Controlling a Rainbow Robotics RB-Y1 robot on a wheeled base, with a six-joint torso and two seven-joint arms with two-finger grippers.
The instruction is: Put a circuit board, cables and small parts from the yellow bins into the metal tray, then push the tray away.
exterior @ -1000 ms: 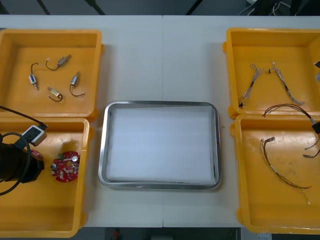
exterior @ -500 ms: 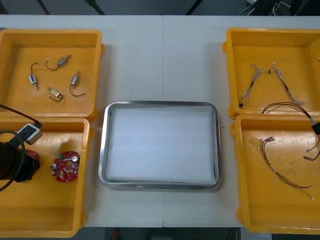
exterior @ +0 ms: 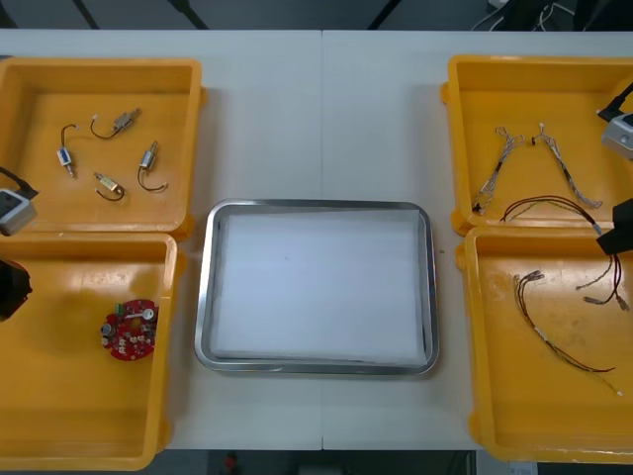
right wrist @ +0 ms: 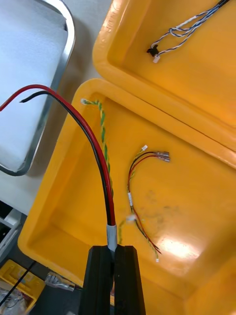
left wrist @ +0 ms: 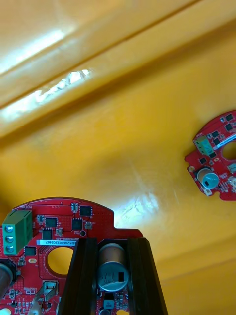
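My right gripper [right wrist: 113,251] is shut on a cable [right wrist: 101,162] of red, black and twisted yellow-green wires, held up over the near right yellow bin [right wrist: 54,216]. From the front, this cable [exterior: 542,205] arcs left from the right gripper [exterior: 621,236] across the rim between the two right bins. My left gripper [left wrist: 112,243] is shut on a round red circuit board [left wrist: 49,229], its fingers on either side of a capacitor. A second board [left wrist: 216,162] lies on the bin floor beyond it, seen from the front as the board [exterior: 130,330] in the near left bin [exterior: 89,416]. The metal tray [exterior: 202,297] sits between the bins, white inside.
Several small metal parts [exterior: 109,153] lie in the far left bin. Twisted blue and white cables [exterior: 534,158] lie in the far right bin, and a thin red and black cable [exterior: 554,327] in the near right bin.
The left arm has drawn back to the left edge with a board in its fingers. The right gripper has risen, lifting its cable, whose free end has moved left.
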